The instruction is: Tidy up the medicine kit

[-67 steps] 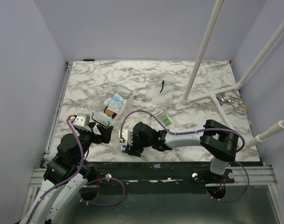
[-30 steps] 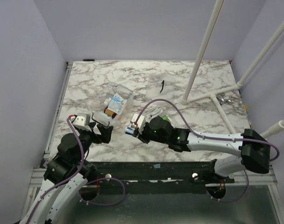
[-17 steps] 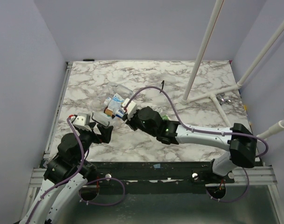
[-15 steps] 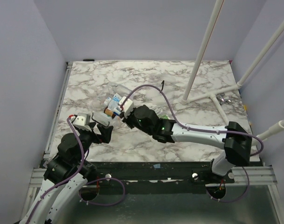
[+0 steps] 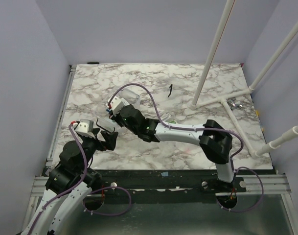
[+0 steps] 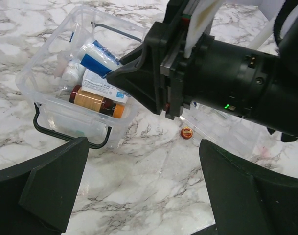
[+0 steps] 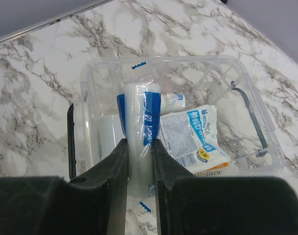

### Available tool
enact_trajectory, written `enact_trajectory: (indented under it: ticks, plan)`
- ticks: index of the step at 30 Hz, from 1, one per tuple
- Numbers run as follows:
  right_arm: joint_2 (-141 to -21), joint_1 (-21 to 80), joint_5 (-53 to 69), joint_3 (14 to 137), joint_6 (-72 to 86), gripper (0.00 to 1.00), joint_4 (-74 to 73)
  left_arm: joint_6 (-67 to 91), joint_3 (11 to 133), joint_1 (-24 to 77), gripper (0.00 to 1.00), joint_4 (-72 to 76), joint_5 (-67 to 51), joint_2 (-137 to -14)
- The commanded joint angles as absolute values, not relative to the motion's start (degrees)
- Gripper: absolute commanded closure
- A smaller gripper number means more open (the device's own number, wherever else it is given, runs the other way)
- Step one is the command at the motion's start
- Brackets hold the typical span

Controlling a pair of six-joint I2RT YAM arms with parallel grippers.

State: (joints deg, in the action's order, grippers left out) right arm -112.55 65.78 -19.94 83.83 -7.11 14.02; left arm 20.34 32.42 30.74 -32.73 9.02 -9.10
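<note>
Sitting open on the marble table (image 5: 212,83), left of the middle, the medicine kit (image 6: 45,58) holds an amber bottle (image 6: 97,102), a white bottle (image 6: 69,73) and a printed blue-and-white sachet (image 7: 195,134). Right over it, the right gripper (image 7: 139,147) has its jaws clamped on a clear-wrapped blue packet (image 7: 139,110). A small orange cap (image 6: 186,132) lies just beside the box. Toward the near edge, the left gripper (image 6: 144,161) hangs with jaws wide apart, gripping nothing.
</note>
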Motion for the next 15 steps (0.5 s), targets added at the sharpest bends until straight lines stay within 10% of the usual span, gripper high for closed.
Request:
enact_trajectory:
  ticks: [1, 15]
  plan:
    - [-117.04, 64.70, -20.56, 88.37, -7.05, 0.86, 16.68, 19.86, 32.73, 30.41, 0.02, -33.00, 11.04, -7.81]
    - [-124.92, 63.26, -18.17, 94.86, -6.72, 0.69, 13.26, 20.04, 32.70, 30.41, 0.02, -33.13, 11.42, -7.49]
